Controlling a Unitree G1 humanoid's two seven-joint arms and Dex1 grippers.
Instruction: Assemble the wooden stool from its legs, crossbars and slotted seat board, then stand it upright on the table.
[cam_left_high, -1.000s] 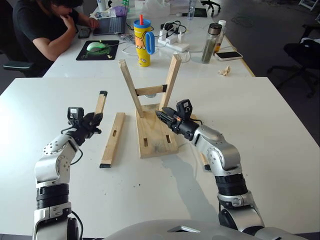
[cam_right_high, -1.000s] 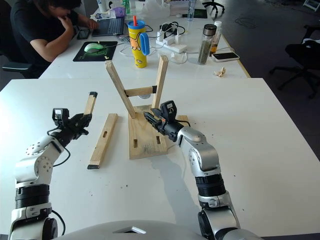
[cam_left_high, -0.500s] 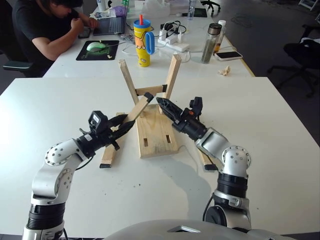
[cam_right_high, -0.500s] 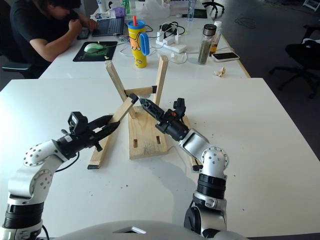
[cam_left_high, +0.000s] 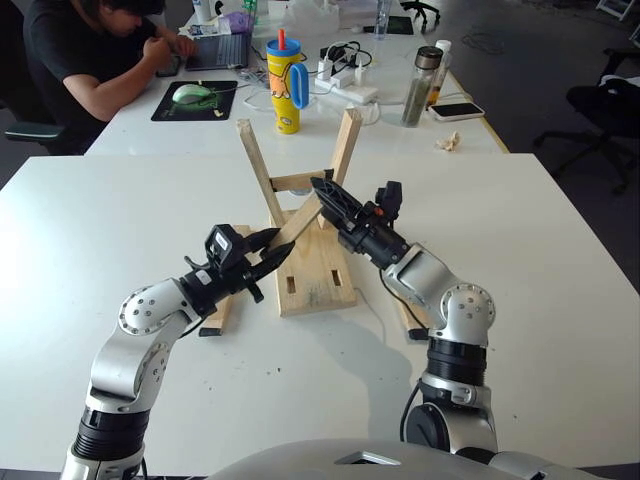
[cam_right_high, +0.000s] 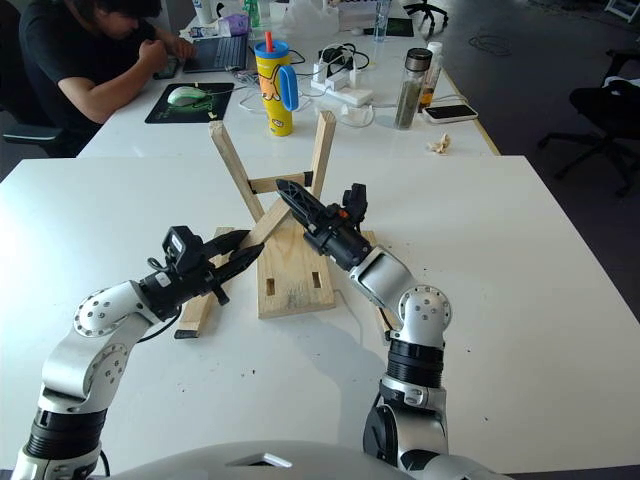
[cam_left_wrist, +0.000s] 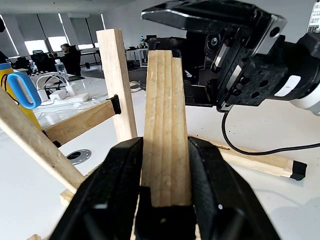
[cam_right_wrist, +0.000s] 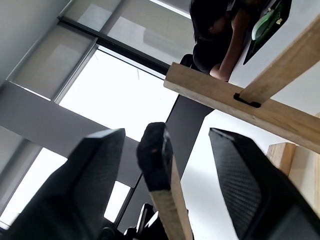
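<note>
Wooden crossbar (cam_left_high: 298, 222) spans your 2 hands.
Left hand (cam_left_high: 268, 250) clamps its hidden base; right hand (cam_left_high: 325, 198) gapes around the tip.

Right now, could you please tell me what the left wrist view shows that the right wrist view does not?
Only the left wrist view: the left pincer shut on the loose crossbar, a spare wooden piece lying on the table, and the yellow cup. Both: bright windows behind, the right pincer, open around that crossbar's far end, and the other crossbar joined to an upright leg.
</note>
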